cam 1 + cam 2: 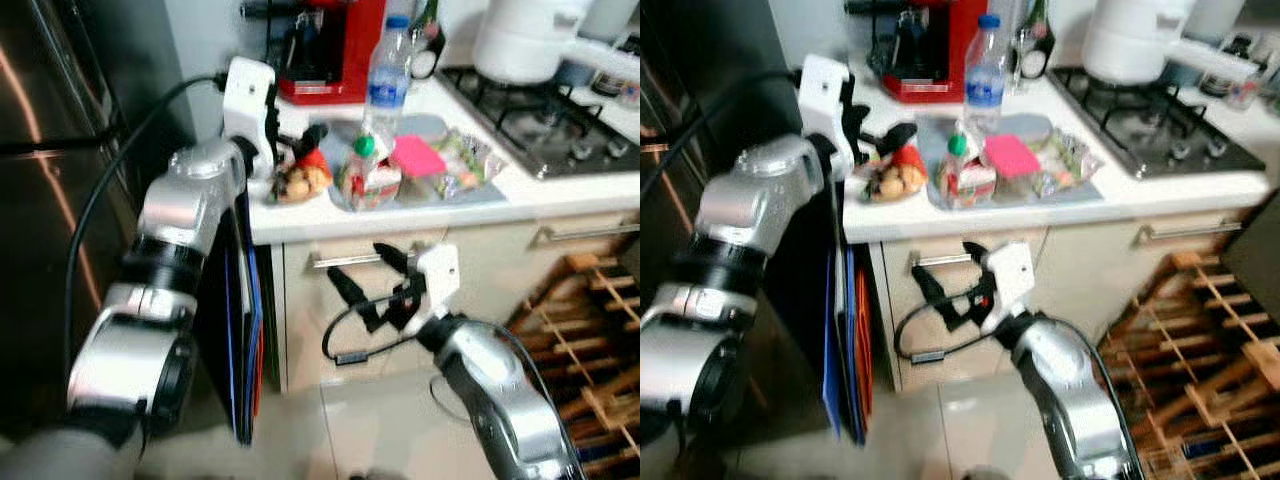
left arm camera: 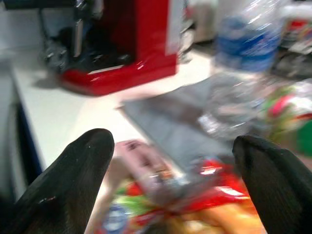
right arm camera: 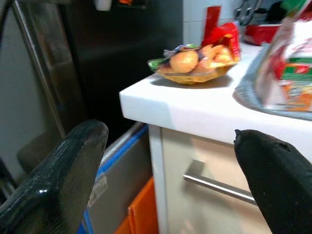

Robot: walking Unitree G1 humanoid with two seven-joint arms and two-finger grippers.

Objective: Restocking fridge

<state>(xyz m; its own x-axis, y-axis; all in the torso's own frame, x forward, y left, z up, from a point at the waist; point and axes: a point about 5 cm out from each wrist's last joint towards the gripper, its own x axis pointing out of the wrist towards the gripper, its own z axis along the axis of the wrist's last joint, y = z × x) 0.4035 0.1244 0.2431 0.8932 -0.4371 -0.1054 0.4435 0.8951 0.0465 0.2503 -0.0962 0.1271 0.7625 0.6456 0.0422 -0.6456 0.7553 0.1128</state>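
- Left gripper [image 1: 300, 140] is held open just above the packet of fruit [image 1: 300, 180] at the counter's [image 1: 300, 222] corner.
- Fingers should be lowered astride it, then closed gently.
- Right gripper [image 1: 362, 285] hangs open below.

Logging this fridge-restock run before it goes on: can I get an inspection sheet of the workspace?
Surface: white countertop, grey tray on it.
Job's things: water bottle, small carton, pink-lidded box, packet of snacks near the counter edge.
Clutter: red coffee machine, white pot on the hob.
Grippers: left gripper open over the packet; right gripper open, low by the drawer handle.
Cables: black cable looping off the right arm.
Surroundings: dark fridge, wooden rack.
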